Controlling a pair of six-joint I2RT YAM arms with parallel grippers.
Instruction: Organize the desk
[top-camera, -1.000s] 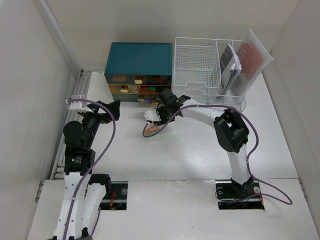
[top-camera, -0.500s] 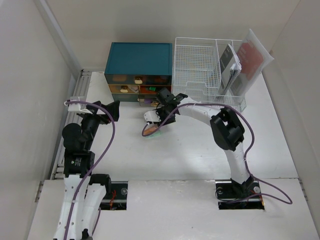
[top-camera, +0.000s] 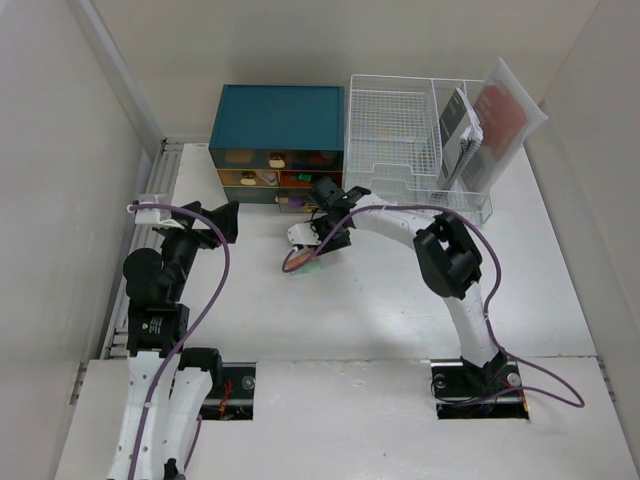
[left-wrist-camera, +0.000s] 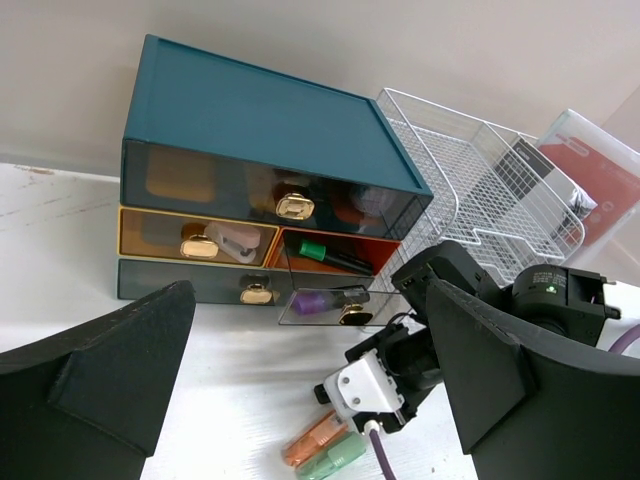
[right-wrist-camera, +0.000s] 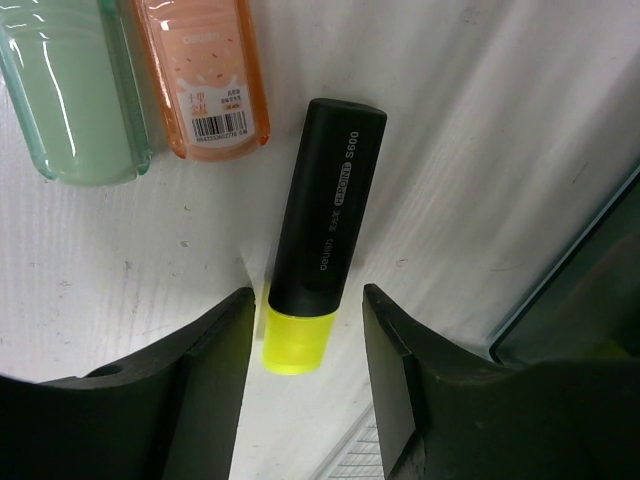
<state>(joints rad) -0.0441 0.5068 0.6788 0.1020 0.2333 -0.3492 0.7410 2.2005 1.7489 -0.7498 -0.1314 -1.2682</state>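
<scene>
Right wrist: right fingers (right-wrist-camera: 190, 400) half-spread, straddling yellow end of highlighter (right-wrist-camera: 325, 210), lower centre, on counter (right-wrist-camera: 480, 120). Left fingers (left-wrist-camera: 110, 350) wide, empty.

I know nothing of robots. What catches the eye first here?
The teal drawer box stands at the back of the white desk, beside a white wire rack. In front of it, the right arm's tool stands open astride a black highlighter with a yellow cap, lying by an orange case and a green case.

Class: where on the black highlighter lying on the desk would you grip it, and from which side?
Grip the highlighter across its black barrel, mid-length, from above: it lies flat on the desk, both long sides free for the fingers.
</scene>
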